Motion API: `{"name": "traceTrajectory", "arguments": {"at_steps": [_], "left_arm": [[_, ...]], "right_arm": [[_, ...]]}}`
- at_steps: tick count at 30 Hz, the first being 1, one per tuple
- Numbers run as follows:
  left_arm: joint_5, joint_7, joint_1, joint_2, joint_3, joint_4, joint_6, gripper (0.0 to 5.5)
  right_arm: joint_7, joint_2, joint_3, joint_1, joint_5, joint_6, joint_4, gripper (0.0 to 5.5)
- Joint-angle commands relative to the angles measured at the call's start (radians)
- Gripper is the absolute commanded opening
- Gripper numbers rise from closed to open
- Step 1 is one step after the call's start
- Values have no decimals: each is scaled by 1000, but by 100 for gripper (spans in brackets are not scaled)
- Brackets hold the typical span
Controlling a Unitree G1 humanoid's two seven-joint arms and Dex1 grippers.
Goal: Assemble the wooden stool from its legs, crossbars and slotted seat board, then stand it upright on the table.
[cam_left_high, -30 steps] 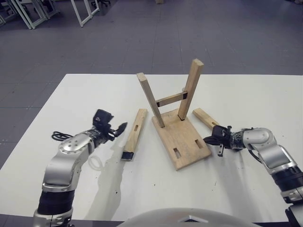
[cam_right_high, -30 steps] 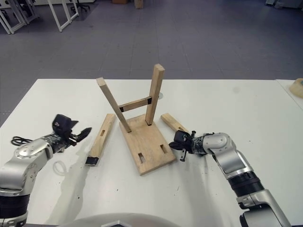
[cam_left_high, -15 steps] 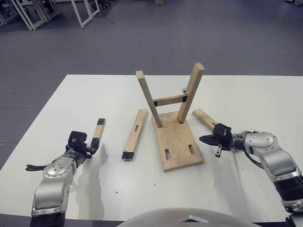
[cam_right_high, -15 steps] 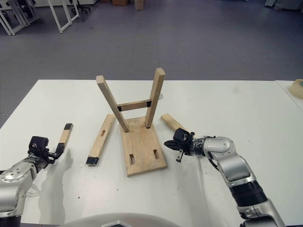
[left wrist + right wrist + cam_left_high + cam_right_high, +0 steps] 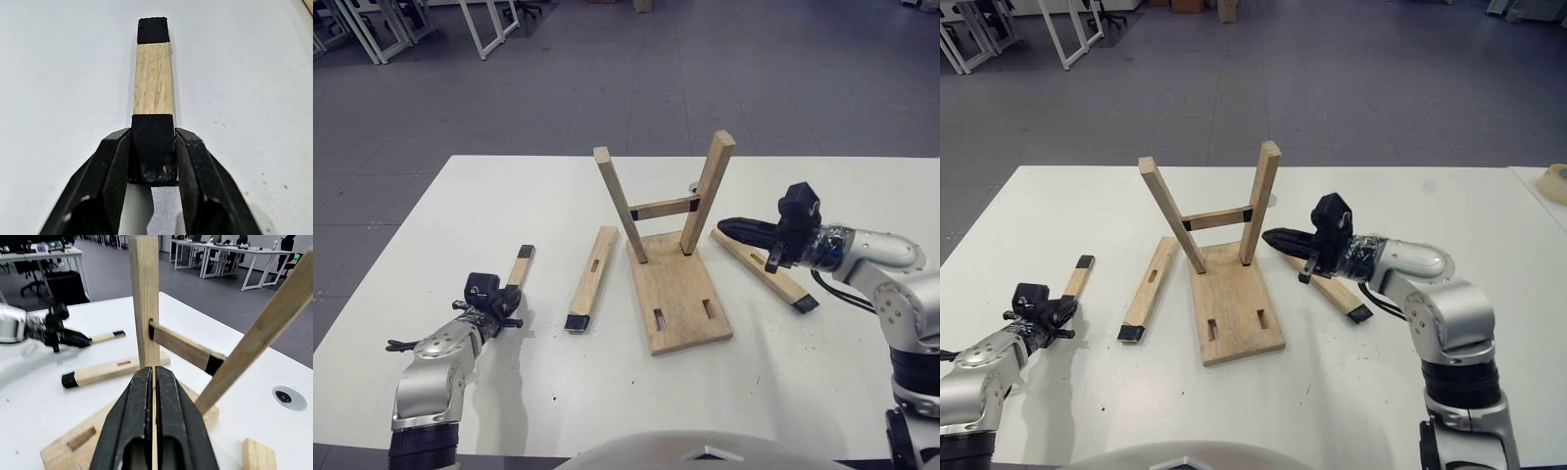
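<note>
Left arm lies low over the near-left part of the table (image 5: 607, 411), forearm pointing away from the robot, wrist almost on the surface. The left gripper (image 5: 152, 142) pinches the black-capped near end of the loose bar (image 5: 153, 83), one finger on each side, with the bar flat on the table and pointing away.

Over to the right: elbow bent, forearm coming in from the right edge and held above the table. The right gripper (image 5: 729, 226) has its fingers pressed together on nothing, its tip just beside the right upright (image 5: 707, 193); whether they touch I cannot tell. Beneath it the right loose leg (image 5: 766, 271) lies flat.

In the middle the board (image 5: 677, 299) lies flat. The left upright (image 5: 622, 204) and the right upright stand at its far end, joined by the fitted bar (image 5: 664, 208). The two near slots are open. The left loose leg (image 5: 592, 277) lies just beside the board.
</note>
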Motion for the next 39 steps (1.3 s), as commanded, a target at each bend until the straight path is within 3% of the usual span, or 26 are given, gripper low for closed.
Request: {"name": "traceTrajectory", "arguments": {"at_steps": [1, 7, 10, 18, 23, 28, 34, 39], "left_arm": [[17, 32, -30, -36, -5, 6, -49, 131], [16, 34, -193, -100, 20, -126, -501, 131], [17, 37, -272, -105, 9, -196, -629, 131], [42, -130, -367, -65, -258, -328, -634, 131], [60, -172, -360, -75, -339, -321, -632, 131], [66, -179, -351, -79, -365, -330, -629, 131], [68, -192, -341, -72, -366, -328, -628, 131], [75, -199, -333, -65, -360, -325, -627, 131]], "right_arm": [[-119, 83, -97, -63, 187, 145, -14, 45], [-316, 206, -200, -120, 402, 240, 57, 154], [-401, 243, -223, -159, 491, 263, 88, 198], [-553, 313, -200, -236, 758, 284, 112, 198], [-597, 332, -163, -281, 825, 253, 130, 198], [-600, 342, -134, -324, 817, 212, 167, 275], [-588, 341, -120, -363, 780, 162, 206, 275], [-549, 308, -98, -365, 715, 139, 199, 174]]}}
